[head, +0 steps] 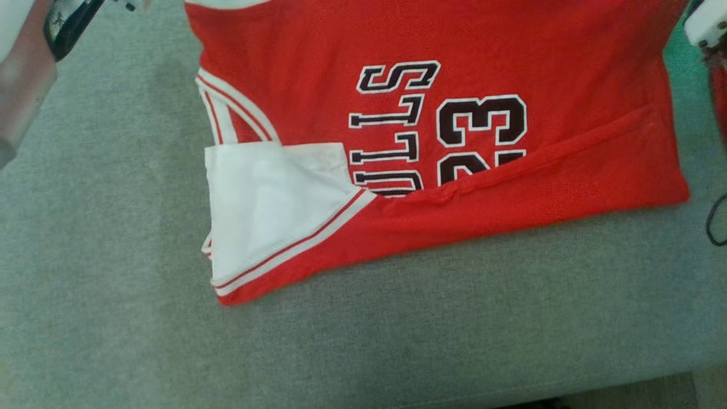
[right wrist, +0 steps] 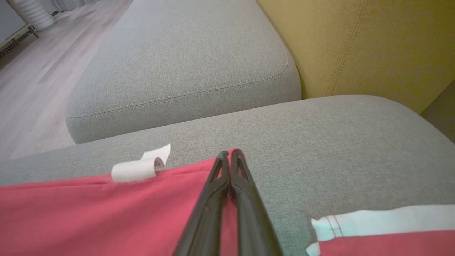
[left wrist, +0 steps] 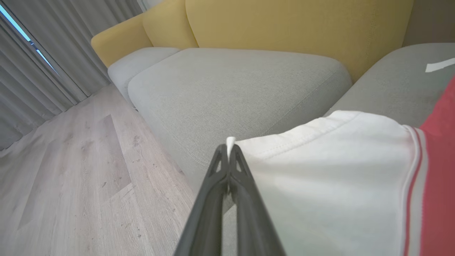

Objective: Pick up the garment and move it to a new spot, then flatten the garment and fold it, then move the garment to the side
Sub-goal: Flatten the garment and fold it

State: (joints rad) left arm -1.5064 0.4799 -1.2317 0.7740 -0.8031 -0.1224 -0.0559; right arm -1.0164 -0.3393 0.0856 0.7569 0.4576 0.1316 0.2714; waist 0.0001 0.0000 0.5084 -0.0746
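I see left gripper pinching garment at white edge, right gripper pinching red corner. One fold appears laid; further folding, side move pending.

The jersey is red knit cloth, matt and faintly fuzzy, with a smooth white cloth panel edged in sewn striped trim. Its dark numerals look like flat applied patches. A white tag curls like thin fabric or paper; which one cannot be told. The seat is coarse grey woven cloth, matt. The backrest is finer yellow cloth with stitched seams. The floor is pale wood-grain plank with a low sheen. The curtain is grey pleated cloth. The fingers of the left gripper and the right gripper look like dark matt plastic.
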